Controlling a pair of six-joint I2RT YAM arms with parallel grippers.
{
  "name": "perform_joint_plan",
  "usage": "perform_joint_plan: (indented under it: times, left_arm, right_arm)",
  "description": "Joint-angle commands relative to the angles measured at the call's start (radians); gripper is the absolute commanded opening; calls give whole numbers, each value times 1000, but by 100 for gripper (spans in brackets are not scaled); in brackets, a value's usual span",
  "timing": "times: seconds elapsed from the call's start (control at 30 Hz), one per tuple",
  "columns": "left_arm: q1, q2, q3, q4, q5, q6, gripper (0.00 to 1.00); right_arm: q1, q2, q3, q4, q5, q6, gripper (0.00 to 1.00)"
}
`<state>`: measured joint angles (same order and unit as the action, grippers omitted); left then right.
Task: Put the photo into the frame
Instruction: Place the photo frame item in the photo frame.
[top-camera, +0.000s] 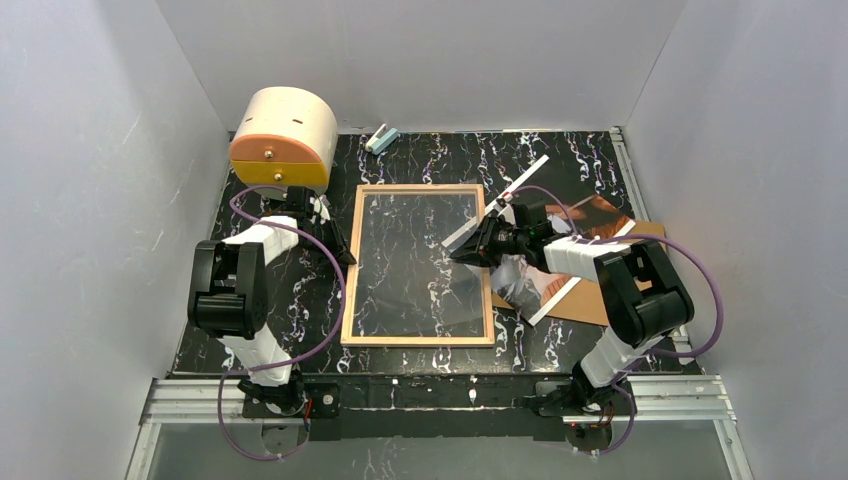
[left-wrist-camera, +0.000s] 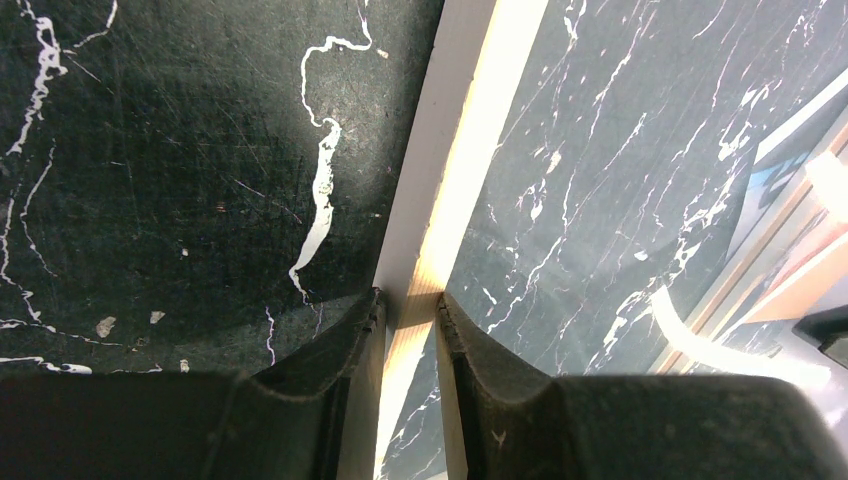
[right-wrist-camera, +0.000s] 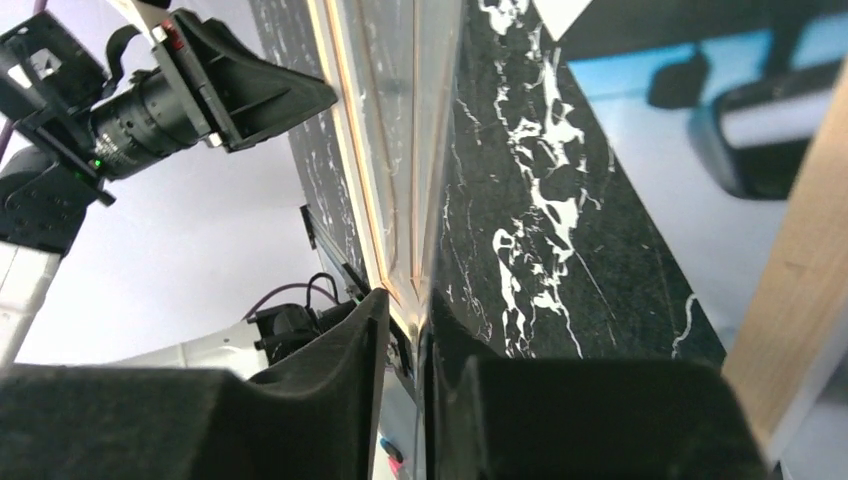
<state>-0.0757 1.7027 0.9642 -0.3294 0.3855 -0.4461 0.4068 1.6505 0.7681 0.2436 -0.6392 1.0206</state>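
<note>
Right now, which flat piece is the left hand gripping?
The frame, wood-rimmed with glass; the photo and brown board lie to its right.

I have the frame (top-camera: 416, 341) mid-table, its long sides running away from me. It is a thin light-wood rim around clear glass, with the table's dark marble showing through. The photo (top-camera: 595, 212) lies just to its right, turned diagonally. It is white-bordered with brown and dark tones, and part of it is hidden from me.

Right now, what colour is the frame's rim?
The frame rim is light wood, clearest from the top camera.
</note>
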Motion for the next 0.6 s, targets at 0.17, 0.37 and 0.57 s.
perform_joint_plan:
  times: [0.17, 0.37, 0.57]
  left_arm:
    - [-6, 37, -10, 6, -28, 6, 21]
    - [-6, 41, -7, 15, -42, 3, 21]
    - [-6, 44, -5, 19, -46, 2, 21]
  right_arm:
    - [-4, 34, -65, 241, -111, -73, 58]
    - [-5, 62, -60, 302, -48, -28, 59]
    - [-18, 81, -79, 364, 21, -15, 55]
